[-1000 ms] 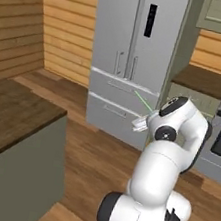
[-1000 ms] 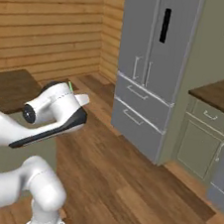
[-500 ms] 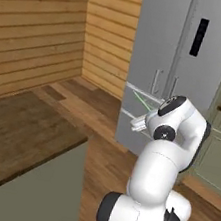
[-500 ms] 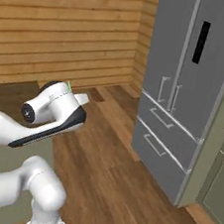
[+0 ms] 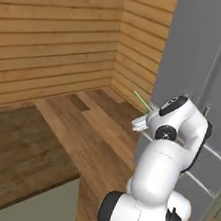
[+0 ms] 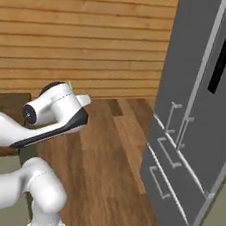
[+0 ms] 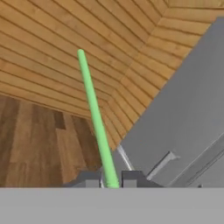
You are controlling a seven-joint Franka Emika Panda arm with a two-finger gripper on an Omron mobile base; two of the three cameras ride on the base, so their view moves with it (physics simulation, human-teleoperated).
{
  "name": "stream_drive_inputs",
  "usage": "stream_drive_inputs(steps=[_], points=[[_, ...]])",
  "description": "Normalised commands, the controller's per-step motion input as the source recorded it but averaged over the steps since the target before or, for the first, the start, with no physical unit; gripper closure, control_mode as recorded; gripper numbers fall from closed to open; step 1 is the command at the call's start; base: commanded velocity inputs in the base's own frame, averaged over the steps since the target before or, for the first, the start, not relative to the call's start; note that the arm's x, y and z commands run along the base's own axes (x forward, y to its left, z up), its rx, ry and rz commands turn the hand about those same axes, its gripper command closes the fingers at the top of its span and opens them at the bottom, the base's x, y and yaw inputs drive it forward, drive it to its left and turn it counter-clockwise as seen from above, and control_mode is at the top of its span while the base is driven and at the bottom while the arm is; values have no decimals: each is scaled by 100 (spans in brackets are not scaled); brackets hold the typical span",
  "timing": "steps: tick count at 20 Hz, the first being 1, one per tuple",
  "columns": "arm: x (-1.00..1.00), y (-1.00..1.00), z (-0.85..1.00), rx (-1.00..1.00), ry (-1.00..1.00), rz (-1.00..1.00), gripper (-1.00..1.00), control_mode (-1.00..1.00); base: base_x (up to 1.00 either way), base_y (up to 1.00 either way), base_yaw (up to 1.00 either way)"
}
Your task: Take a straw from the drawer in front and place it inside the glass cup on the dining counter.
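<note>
The gripper [image 7: 110, 180] pinches the straw [image 7: 94, 118] at its lower end between both tips. The straw's long axis runs straight out from the claw, pointing toward the wooden wall [image 7: 87, 39], beside the grey fridge [image 7: 183, 118]

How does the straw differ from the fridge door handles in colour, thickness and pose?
The straw is light green; the fridge door handles are silver-grey. The straw is a very thin rod; the handles are thicker bars. The straw sticks out free from the shut pincer, slanting; the handles stand upright, fixed to the fridge. Both are long and narrow.
</note>
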Motion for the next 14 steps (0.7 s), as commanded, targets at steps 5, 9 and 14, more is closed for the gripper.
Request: stream_drive_inputs(steps=[5,9,14], points=[[0,0,0,0,0,0,100,100,100,-21,49],[0,0,0,0,0,0,100,100,100,-13,52],[0,0,0,0,0,0,100,100,100,-21,51]])
